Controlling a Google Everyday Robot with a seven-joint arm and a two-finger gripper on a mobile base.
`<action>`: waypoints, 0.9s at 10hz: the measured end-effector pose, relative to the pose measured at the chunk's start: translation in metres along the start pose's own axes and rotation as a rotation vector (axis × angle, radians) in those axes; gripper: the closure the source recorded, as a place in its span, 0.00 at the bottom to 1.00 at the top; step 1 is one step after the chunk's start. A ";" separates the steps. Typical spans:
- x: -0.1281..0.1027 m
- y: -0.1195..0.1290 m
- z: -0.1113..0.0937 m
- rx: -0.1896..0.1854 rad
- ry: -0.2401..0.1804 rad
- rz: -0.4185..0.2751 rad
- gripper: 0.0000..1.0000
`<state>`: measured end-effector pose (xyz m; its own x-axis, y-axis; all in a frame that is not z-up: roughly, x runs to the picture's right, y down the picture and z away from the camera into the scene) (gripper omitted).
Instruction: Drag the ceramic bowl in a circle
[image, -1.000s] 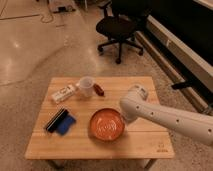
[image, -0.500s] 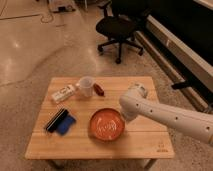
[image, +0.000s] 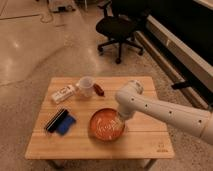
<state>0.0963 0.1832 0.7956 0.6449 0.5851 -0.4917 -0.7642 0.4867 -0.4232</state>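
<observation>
Gripper (image: 121, 119) down at rim of ceramic bowl (image: 103, 127), approx ctr of wooden table (image: 145, 144); can't tell grip state

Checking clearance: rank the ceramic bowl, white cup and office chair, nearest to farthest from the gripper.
1. ceramic bowl: the gripper is at its right rim
2. white cup: back left
3. office chair: far behind

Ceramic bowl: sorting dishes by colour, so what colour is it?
The ceramic bowl is orange-red with whitish streaks, camera view; the tool is at its rim.
</observation>
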 end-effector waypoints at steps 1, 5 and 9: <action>0.001 0.001 0.005 -0.004 0.008 0.001 0.20; 0.005 0.005 0.030 -0.005 0.035 0.001 0.24; -0.003 -0.003 0.024 -0.007 0.038 -0.010 0.65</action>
<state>0.0968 0.1958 0.8170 0.6521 0.5551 -0.5164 -0.7580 0.4875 -0.4333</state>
